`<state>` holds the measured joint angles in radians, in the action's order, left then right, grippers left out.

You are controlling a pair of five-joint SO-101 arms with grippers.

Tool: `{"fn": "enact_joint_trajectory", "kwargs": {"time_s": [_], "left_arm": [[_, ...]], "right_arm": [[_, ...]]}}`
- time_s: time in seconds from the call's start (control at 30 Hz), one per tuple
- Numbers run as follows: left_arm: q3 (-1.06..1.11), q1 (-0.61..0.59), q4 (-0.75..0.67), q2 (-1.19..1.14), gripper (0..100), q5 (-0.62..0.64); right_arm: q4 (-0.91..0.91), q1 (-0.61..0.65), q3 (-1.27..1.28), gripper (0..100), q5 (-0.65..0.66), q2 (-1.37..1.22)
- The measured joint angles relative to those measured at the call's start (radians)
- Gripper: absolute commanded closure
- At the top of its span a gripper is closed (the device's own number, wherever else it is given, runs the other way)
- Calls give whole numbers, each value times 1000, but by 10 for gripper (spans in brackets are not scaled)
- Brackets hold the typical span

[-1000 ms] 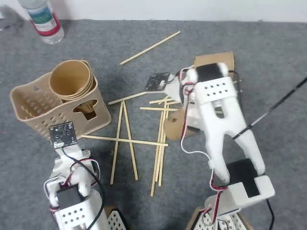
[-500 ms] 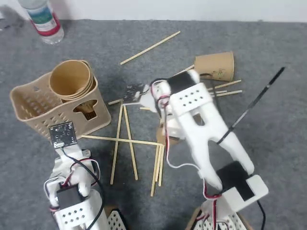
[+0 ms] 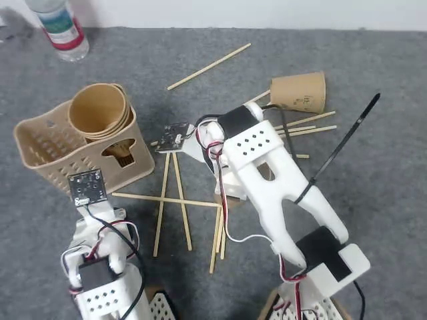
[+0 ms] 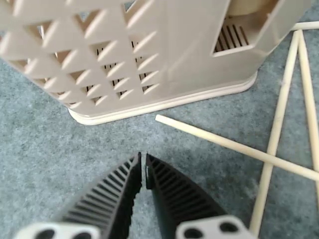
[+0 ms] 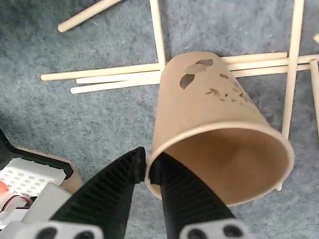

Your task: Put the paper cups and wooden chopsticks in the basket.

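The right jaws are closed on the rim of a brown paper cup [image 5: 209, 119], one jaw inside the mouth and one outside. The cup is held on its side over the grey felt-like worktop [image 5: 99, 119], with its open mouth toward the wrist camera. Dark printed marks are seen on its smooth wall; no writing can be read from them. Round, pale wooden chopsticks [image 5: 114, 74] lie crossed beneath it.

In the high view the right arm [image 3: 267, 167] is stretched over the middle of the scattered chopsticks [image 3: 167, 197]. One single chopstick [image 3: 209, 67] lies apart at the far side. A second paper cup [image 3: 299, 92] lies on its side near the far right, touching several sticks; its small print is not legible. A thin black strap [image 3: 340, 143] slants up beside the arm.

A beige plastic basket [image 3: 40, 143] with lattice walls stands at the left, and stacked paper cups [image 3: 99, 110] are set upright in its far end. The left jaws are closed on nothing, low over the worktop just before the basket wall [image 4: 149, 59], near one chopstick [image 4: 224, 144].

A clear plastic bottle [image 3: 60, 23] with a red and white label stands in the far left corner.
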<state>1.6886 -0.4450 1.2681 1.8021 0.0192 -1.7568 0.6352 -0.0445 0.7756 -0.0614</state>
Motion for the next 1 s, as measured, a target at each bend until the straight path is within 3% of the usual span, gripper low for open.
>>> {"fn": "enact_joint_trajectory", "kwargs": {"time_s": [0.33,0.6,1.0], "left_arm": [[0,0,0,0,983,0],[0,0,0,0,983,0],[0,0,0,0,983,0]], "right_arm": [[0,32,-230,991,-144,81],[0,129,-296,991,-152,259],[18,210,-626,991,-152,368]]}}
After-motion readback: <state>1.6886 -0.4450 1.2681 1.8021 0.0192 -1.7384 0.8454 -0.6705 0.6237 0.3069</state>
